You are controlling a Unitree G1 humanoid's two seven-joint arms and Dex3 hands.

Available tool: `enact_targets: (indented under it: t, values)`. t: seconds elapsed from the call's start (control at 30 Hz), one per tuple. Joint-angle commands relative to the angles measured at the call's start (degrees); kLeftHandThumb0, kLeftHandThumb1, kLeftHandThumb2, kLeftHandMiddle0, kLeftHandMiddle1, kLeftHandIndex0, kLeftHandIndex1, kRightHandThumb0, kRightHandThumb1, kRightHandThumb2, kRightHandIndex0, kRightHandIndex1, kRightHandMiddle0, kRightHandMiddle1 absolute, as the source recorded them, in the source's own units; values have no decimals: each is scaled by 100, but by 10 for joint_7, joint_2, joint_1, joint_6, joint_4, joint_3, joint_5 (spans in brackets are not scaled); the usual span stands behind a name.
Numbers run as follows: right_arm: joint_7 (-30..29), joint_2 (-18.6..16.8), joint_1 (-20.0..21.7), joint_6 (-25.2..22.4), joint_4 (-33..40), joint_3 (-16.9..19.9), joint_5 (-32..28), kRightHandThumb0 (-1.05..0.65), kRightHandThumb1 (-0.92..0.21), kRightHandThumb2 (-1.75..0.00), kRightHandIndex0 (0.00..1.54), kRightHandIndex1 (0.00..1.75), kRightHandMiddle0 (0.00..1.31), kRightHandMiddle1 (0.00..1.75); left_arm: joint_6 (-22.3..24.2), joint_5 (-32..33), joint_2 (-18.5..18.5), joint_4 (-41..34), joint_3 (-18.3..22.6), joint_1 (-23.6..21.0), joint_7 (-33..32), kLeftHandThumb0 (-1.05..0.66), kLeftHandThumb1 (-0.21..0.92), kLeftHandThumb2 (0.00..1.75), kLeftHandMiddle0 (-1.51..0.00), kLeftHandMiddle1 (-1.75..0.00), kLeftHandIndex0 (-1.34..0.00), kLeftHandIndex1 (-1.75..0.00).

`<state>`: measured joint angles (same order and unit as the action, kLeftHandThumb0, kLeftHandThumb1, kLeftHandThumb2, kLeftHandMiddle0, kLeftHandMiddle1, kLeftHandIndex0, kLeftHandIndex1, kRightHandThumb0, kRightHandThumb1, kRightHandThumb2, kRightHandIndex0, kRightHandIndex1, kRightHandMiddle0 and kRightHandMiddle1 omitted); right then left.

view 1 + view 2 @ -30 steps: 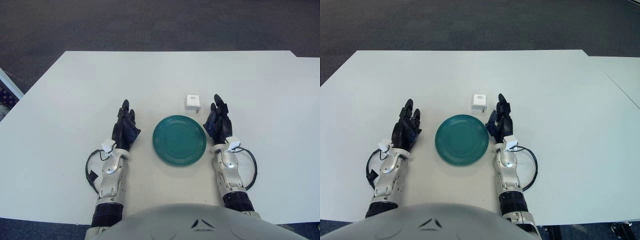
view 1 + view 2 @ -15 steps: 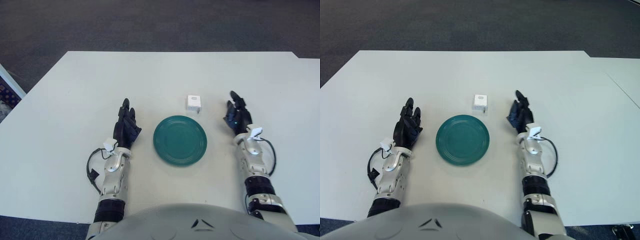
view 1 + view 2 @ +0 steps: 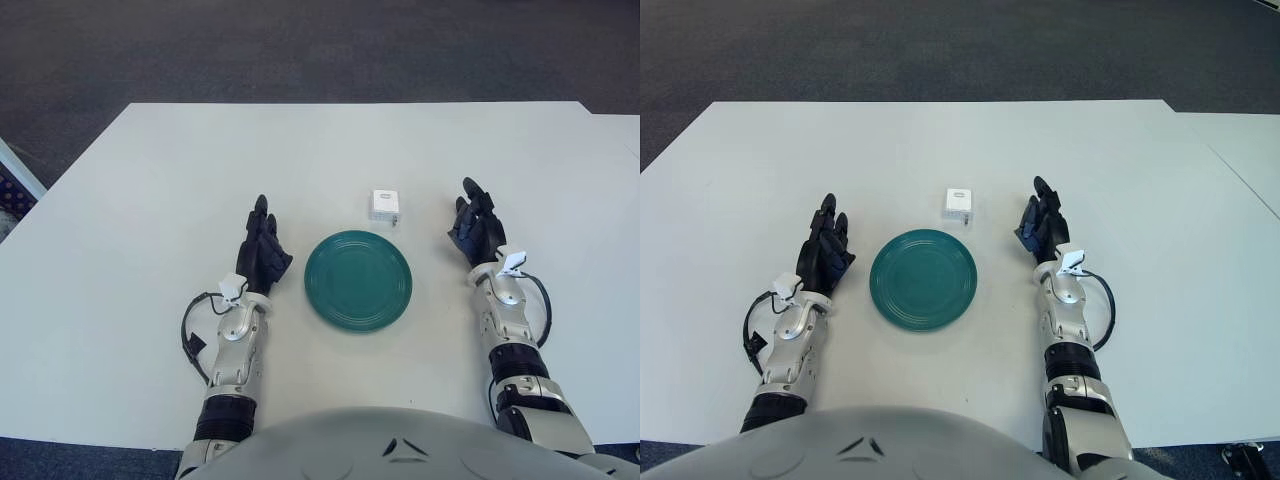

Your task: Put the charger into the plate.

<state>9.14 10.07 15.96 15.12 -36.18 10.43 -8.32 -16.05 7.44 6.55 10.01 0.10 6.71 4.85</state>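
A small white charger [image 3: 385, 205] lies on the white table just beyond the far right rim of a round teal plate [image 3: 358, 280]. The plate holds nothing. My right hand [image 3: 476, 229] hovers to the right of the plate and charger, fingers stretched out and holding nothing. My left hand [image 3: 263, 252] is to the left of the plate, fingers stretched out and holding nothing.
The white table [image 3: 180, 170] spreads wide around the plate. Dark carpet [image 3: 300, 50] lies beyond its far edge. A second table edge [image 3: 1240, 150] shows at the far right.
My right hand swung from beside the plate's right rim out to the right, away from the charger, then held there. My left hand shifted slightly toward the plate.
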Motion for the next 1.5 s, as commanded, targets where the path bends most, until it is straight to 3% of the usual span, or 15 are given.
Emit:
enact_targets:
  t: [0.0,0.17,0.33,0.4,0.57,0.7,1.0,1.47]
  values:
    - [-10,68,85,-48,-46,30,-3,-83,-92,-101,5,0,0,21,27,2,10,13,-3,17,-8,-105,92,111,0,0,0,0]
    - [-41,119,152,-75,-26,7,56,-83,-92,-99,4,0,0,21,23,5,12,23,-3,10,-11,-105,92,112,0,0,0,0]
    - [-81,160,191,-39,-33,-48,155,-82,-92,-95,5,0,0,23,2,3,18,39,-4,4,-17,-105,92,113,0,0,0,0]
    - [-76,173,208,-35,-36,-63,175,-81,-92,-94,5,1,0,24,-2,4,19,43,-5,2,-18,-105,92,113,0,0,0,0]
    - [-33,217,279,-45,-29,-153,277,-82,-92,-89,8,1,0,28,-1,14,25,45,-8,2,-16,-105,92,112,0,0,0,0]
    - [-35,216,316,-29,-51,-202,333,-86,-92,-84,11,1,0,35,-4,14,27,44,-13,3,-19,-105,92,111,0,0,0,0]
    - [-119,186,366,34,-141,-298,438,-96,-92,-80,13,1,0,43,3,4,27,20,-31,14,-31,-105,92,109,0,0,0,0]
    - [-130,130,376,58,-220,-367,477,-105,-92,-87,4,0,0,30,44,12,25,-34,-45,29,-59,-105,92,112,0,0,0,0]
